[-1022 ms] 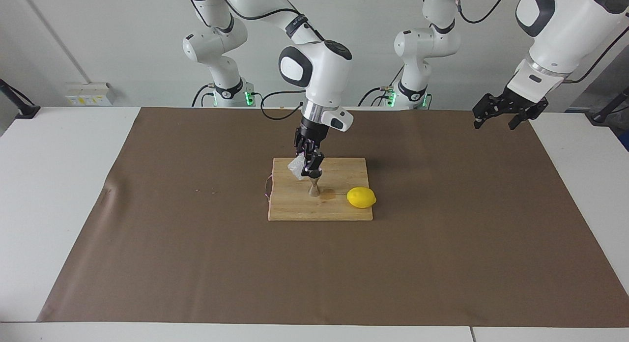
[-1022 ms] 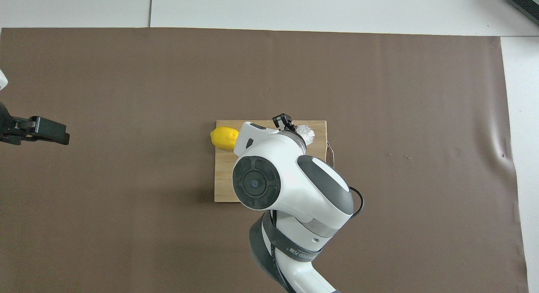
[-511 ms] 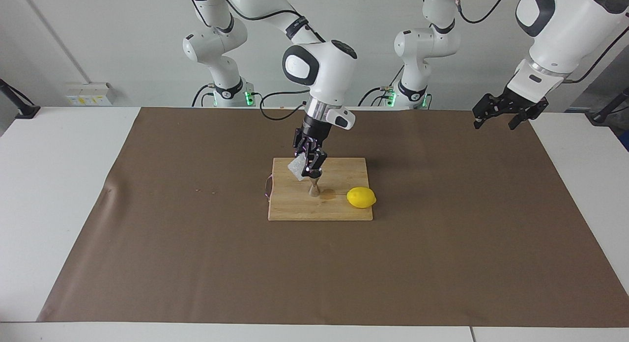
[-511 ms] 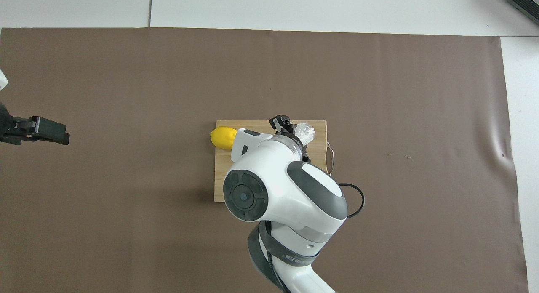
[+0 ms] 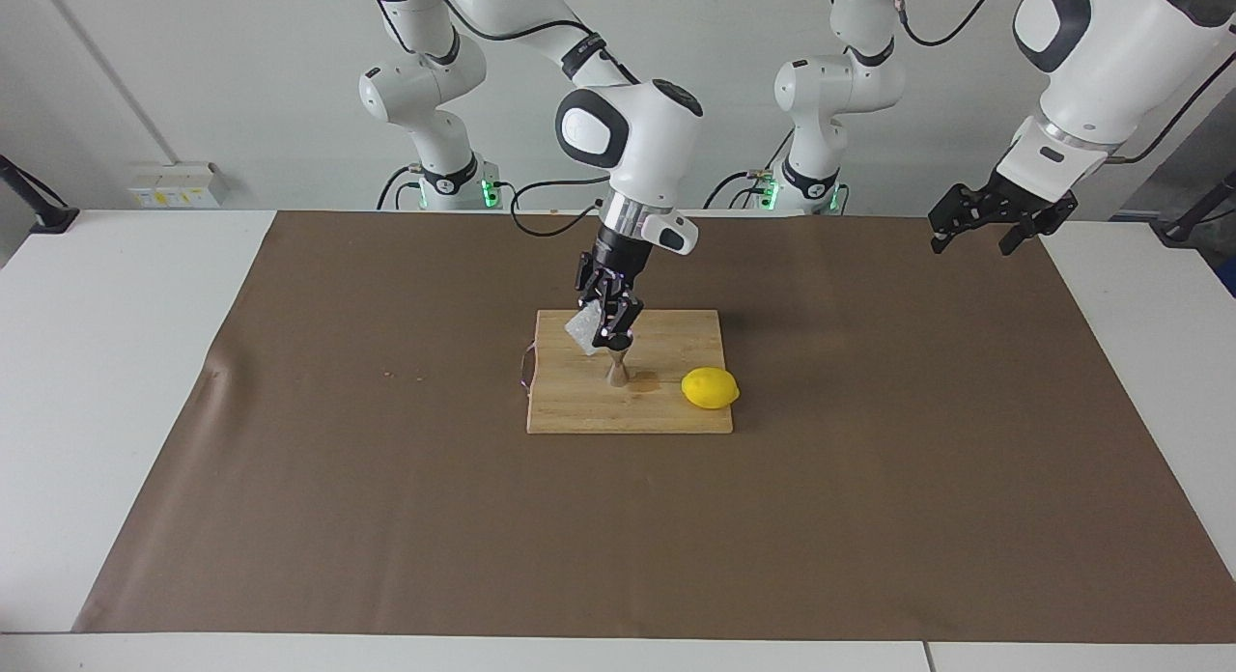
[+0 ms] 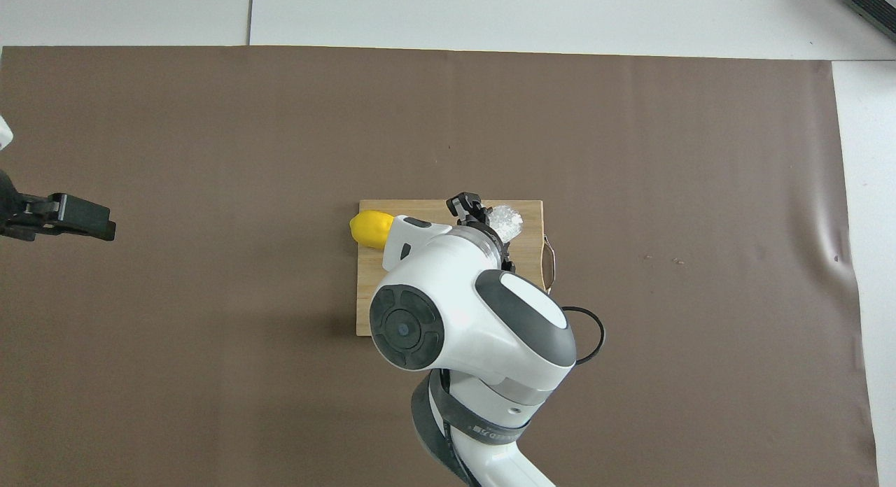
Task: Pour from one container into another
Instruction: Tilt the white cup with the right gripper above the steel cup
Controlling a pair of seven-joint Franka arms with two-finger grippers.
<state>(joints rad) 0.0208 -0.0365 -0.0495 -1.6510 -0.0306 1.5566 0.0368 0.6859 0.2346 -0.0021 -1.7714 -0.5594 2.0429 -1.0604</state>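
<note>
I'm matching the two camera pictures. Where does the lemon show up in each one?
Facing view: the lemon lies on the wooden cutting board, at the corner toward the left arm's end, beside the metal jigger.
Overhead view: the lemon is mostly visible, only its right tip covered by the right arm.
Shared landmark: the cutting board.

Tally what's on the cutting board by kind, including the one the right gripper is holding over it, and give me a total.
Glass cup: 1, tilted in the right gripper over the jigger
Metal jigger: 1, upright on the cutting board
Lemon: 1, on the board toward the left arm's end
Total: 3
</note>
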